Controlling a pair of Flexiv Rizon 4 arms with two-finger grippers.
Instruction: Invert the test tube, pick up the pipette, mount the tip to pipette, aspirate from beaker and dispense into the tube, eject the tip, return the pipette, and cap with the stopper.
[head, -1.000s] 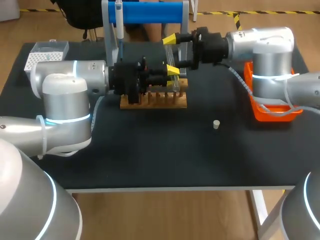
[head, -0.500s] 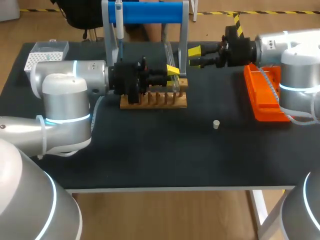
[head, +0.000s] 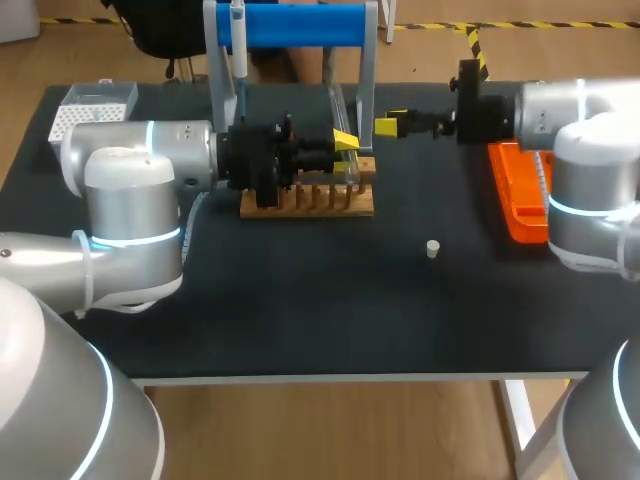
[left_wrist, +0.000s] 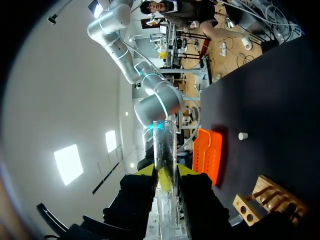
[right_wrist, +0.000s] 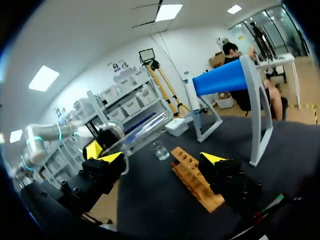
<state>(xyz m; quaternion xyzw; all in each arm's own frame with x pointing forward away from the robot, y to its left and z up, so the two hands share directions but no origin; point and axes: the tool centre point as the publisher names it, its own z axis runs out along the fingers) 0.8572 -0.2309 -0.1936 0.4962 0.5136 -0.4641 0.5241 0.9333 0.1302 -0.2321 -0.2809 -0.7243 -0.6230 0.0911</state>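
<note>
Glassware: test tube (left_wrist: 164, 145), light, slick, fragile, judging by its thin clear wall; hold mid-length, gently.
Left end effector (left_wrist: 165, 173): clamped on test tube.
Right end effector (right_wrist: 159, 159): fingers apart, empty.

The left arm (head: 130, 180) lies level from the left, its end effector (head: 346, 142) pointing right with both fingers clamped on the test tube (left_wrist: 164, 145). The right arm (head: 560, 110) extends level from the right, its end effector (head: 392, 125) facing the left one, fingers spread wide and holding nothing.
</note>
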